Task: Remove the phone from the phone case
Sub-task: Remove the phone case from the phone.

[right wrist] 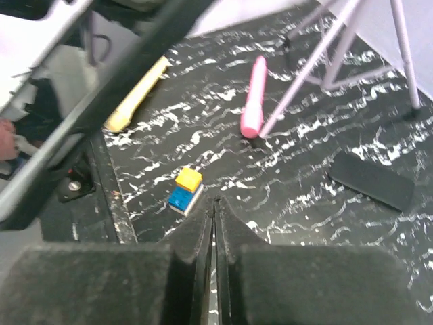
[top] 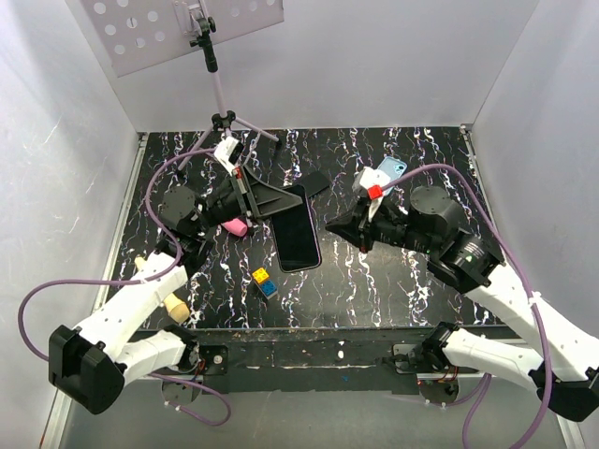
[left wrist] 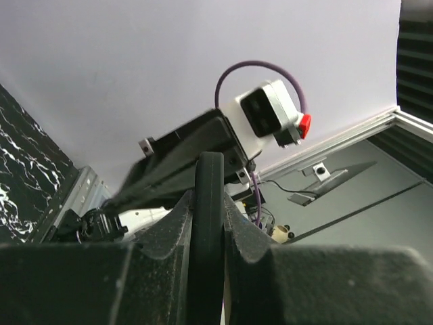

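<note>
Your left gripper (top: pixel 277 200) clamps the phone (top: pixel 298 236) by its far edge, high over the table (top: pixel 393 281); the phone case (top: pixel 393 168) sits apart beyond the right gripper (top: pixel 335 224), jaws shut, empty; so thin an edge-grip risks slipping, dropping the glass
</note>
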### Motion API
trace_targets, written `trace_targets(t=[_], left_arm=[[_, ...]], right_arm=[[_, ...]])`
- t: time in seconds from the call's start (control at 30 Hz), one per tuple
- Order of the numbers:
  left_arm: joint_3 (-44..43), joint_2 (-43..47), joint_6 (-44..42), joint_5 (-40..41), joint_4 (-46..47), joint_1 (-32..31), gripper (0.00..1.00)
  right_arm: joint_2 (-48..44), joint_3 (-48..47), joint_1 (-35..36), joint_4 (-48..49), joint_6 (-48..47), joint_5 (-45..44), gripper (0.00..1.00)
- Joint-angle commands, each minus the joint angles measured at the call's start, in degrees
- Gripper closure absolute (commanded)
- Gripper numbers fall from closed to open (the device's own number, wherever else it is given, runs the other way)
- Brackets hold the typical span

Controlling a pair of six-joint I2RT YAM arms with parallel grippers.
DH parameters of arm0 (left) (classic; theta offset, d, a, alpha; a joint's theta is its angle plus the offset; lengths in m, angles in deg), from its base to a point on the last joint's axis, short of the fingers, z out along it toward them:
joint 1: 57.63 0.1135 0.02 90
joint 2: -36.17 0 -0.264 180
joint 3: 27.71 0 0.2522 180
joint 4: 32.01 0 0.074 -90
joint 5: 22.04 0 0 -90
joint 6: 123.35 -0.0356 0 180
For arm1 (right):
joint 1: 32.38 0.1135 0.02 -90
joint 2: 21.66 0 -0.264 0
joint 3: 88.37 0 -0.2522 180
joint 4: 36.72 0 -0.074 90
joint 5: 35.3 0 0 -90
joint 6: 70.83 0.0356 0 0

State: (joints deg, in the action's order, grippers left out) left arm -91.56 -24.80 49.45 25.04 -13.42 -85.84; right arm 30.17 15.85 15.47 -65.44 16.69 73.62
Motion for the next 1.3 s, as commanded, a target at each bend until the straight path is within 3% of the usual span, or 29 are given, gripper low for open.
trace_targets(t=[0.0,0.03,0.1,0.2,0.33,0.5,0.6,0.7,0.9,1.03,1.27], left_arm=[[1.7,4.4,-2.3,3.9,0.5,-0.7,1.0],[2.0,5.6,-4.6,6.8,-1.9,-0.7,1.0],[2.4,8.0,-9.5,13.3,-6.9,-0.8,1.0],[4.5,10.8,-12.5,23.0,-7.1,-0.9,1.0],[8.3,11.0,-10.3,31.6,-1.2,-1.0,1.0],[10.3,8.9,-6.8,36.0,6.0,-1.6,1.0],[9.8,10.0,-7.7,38.3,5.2,-1.7,1.0],[7.7,9.2,-6.9,35.5,4.1,-1.6,1.0],[9.9,5.8,-0.5,33.8,13.7,-1.6,1.0],[9.9,5.6,-0.3,34.3,14.2,-1.7,1.0],[9.8,4.9,0.8,34.5,15.5,-1.9,1.0]], right_arm=[[-0.7,0.8,-0.3,-0.7,5.7,-3.9,0.78],[-1.1,1.4,-0.4,-0.1,9.2,-2.4,0.57],[-1.1,2.6,-0.4,1.7,17.8,2.1,0.46],[-2.1,9.8,-0.3,14.4,32.3,9.9,0.41],[-2.4,23.6,-0.3,47.1,54.6,11.2,0.35],[0.5,26.8,-0.3,60.6,59.6,5.5,0.35],[0.8,25.9,-0.3,60.2,58.0,2.5,0.39],[2.0,20.5,-0.3,51.1,53.7,4.8,0.43],[4.1,18.1,-0.3,50.6,53.7,5.5,0.42],[5.0,17.6,-0.3,50.6,53.2,6.0,0.46],[7.0,16.4,-0.3,51.3,51.6,7.4,0.61]])
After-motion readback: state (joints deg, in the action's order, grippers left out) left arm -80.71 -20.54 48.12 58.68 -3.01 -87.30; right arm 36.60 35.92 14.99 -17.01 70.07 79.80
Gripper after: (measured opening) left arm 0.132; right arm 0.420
